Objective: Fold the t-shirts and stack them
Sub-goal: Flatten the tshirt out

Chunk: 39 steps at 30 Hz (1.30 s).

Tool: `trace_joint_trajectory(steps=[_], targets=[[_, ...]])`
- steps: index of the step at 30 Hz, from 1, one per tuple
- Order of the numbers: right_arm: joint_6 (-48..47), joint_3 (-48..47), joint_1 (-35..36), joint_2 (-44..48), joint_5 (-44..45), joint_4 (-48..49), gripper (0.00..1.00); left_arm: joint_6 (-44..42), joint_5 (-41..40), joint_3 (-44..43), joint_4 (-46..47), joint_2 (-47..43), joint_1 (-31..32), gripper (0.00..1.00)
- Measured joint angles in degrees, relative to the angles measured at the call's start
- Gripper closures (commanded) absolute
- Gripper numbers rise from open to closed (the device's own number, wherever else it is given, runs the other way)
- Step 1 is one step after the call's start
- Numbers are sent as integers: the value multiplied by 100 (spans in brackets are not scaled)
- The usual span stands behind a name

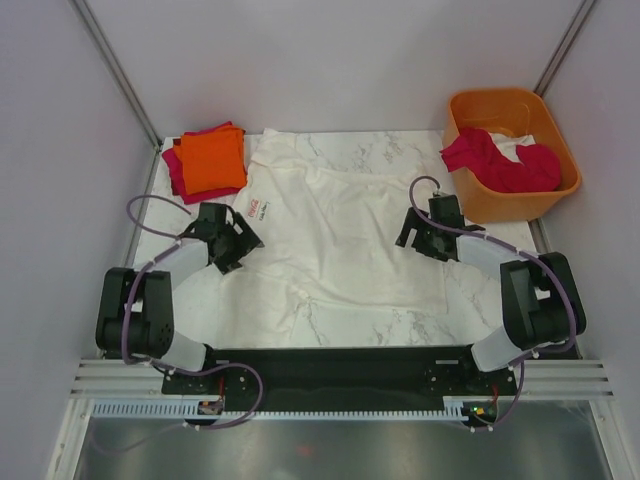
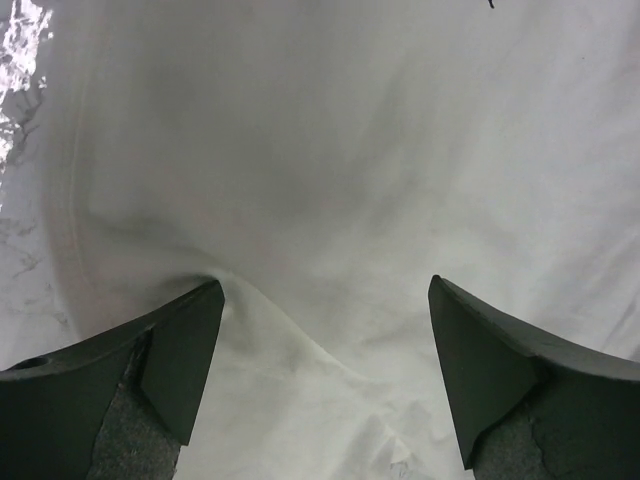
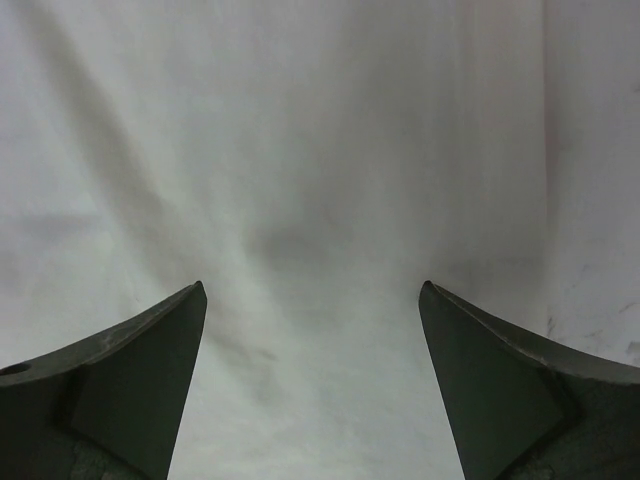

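Note:
A white t-shirt (image 1: 335,235) with a small red logo panel (image 1: 253,208) lies spread flat on the marble table. My left gripper (image 1: 240,246) is open over its left side, with white cloth and a raised fold (image 2: 300,340) between the fingers. My right gripper (image 1: 412,232) is open over its right side, with smooth white cloth (image 3: 310,260) below it. A folded orange t-shirt (image 1: 212,160) lies on a magenta-red one (image 1: 176,172) at the far left. A magenta-red t-shirt (image 1: 500,162) and a white one (image 1: 510,149) lie in the tub.
A rigid orange plastic tub (image 1: 545,203) stands at the far right of the table. Grey walls close in the left, back and right sides. The arm bases sit on a black rail (image 1: 330,365) at the near edge.

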<state>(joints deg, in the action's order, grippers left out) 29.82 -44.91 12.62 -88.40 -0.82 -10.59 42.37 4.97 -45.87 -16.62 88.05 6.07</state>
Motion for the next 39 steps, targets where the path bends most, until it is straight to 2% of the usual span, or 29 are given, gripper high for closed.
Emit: trace_joint_trajectory(steps=[4,12,18,25,28,31,33,35,39], targets=[[90,-31,-348,-153,-190,367,2,256,-39,844,398,-798,9,7],[238,374,-542,205,52,538,2,391,-61,2048,120,-2734,20,6],[332,822,-568,721,116,450,2,874,-321,2424,-1021,-3810,85,5],[260,872,-553,1532,422,-297,2,1220,-411,2490,-1615,-4293,560,6],[144,343,-326,1674,435,-669,2,1226,-588,2208,-1982,-4325,592,6],[-20,-608,304,1521,442,-828,2,1220,-793,1633,-2052,-4264,597,5],[-192,-1670,863,1126,337,-765,2,1215,-944,1305,-2002,-4197,597,5],[-271,-2192,1255,791,164,-658,2,1213,-1043,1095,-1954,-4063,597,5],[-319,-3056,1504,-225,-151,-487,2,1121,-1123,636,-1880,-3185,597,1]])
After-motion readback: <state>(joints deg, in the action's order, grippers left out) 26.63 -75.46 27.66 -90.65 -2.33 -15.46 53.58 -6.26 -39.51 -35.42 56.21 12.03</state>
